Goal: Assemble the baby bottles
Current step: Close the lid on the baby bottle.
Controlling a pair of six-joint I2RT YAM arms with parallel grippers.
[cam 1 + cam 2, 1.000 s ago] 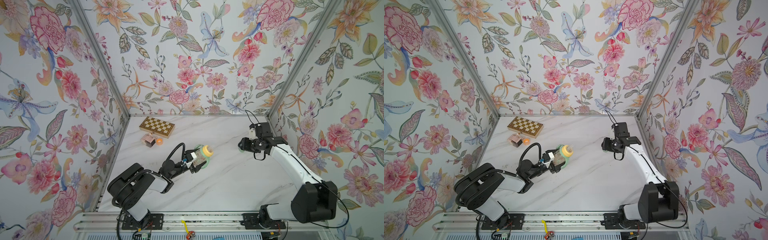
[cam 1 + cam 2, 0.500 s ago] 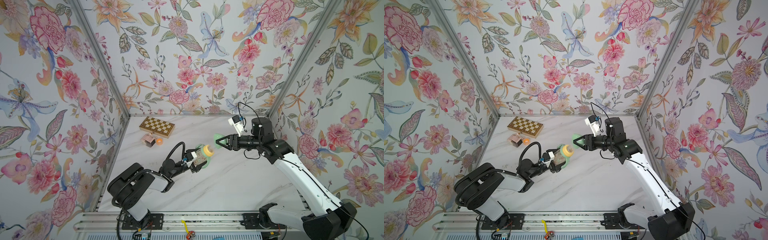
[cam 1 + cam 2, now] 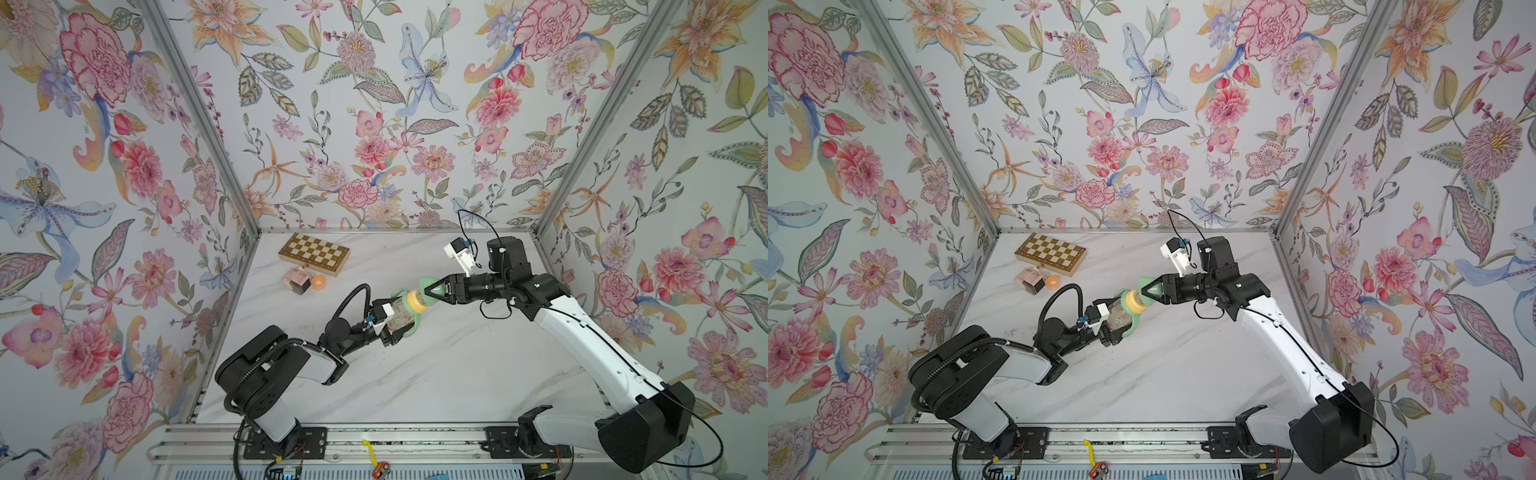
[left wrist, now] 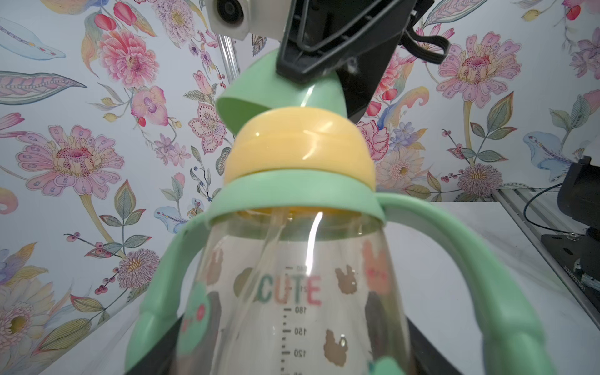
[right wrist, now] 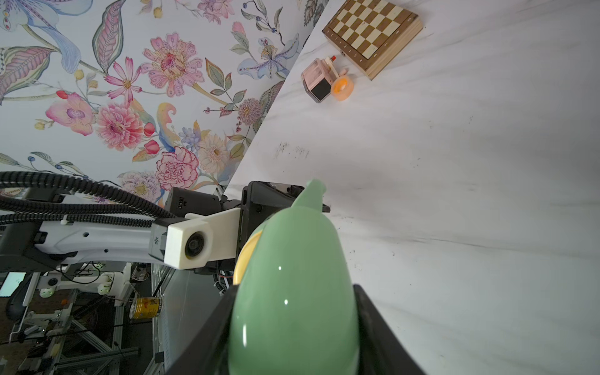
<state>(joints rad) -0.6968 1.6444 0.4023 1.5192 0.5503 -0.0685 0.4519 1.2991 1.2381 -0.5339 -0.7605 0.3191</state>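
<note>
Our two arms, white shells on black joints

We're looking at a left arm (image 3: pixel 316 365) and right arm (image 3: pixel 582 340) with glossy white link covers and chunky black joint housings, each on a black base plate (image 3: pixel 311 441) with small screws. We see a ribbed black hose (image 5: pixel 81 185) on the left one, thin black cable (image 3: pixel 494 318) looping off the right, a boxy white wrist camera (image 5: pixel 190 243) with a round lens, and a black wedge-shaped right gripper (image 3: pixel 433 289).
</note>
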